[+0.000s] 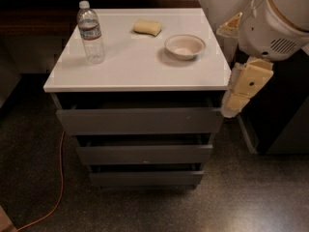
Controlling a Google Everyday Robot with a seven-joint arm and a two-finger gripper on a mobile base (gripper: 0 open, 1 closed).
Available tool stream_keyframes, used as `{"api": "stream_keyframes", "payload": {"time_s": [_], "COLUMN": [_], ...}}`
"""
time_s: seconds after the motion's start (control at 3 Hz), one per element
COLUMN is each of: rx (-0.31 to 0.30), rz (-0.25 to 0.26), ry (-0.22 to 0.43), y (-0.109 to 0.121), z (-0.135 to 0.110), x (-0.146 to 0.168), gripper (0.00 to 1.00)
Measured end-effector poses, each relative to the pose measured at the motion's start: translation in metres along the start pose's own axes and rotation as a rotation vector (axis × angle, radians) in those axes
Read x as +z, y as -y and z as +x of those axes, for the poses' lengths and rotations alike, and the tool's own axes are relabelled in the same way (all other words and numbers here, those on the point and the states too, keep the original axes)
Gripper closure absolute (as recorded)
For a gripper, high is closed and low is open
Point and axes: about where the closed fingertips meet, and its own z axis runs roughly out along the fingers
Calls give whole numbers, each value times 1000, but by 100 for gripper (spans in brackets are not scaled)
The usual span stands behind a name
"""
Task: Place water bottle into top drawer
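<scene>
Hanging at the right end of the top drawer point(140, 121), wide open, the gripper point(231, 108) should cross left and clasp the upright water bottle point(91, 33) mid-body

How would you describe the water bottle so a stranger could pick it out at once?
Find the white cabinet top; the water bottle stands upright on its left side, far from the gripper hanging beside the right edge. It is the only tall, clear thing there, unlike the low yellow sponge and shallow bowl.
</scene>
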Motion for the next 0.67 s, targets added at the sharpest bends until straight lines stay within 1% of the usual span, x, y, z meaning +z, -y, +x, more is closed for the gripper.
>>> {"api": "stream_keyframes", "payload": {"time_s": [0.33, 0.67], "rx": [0, -9], "rz": [0, -23], "ry": [0, 21], "y": [0, -9], "z": [0, -4], "x": [0, 13], "gripper": [0, 0]}}
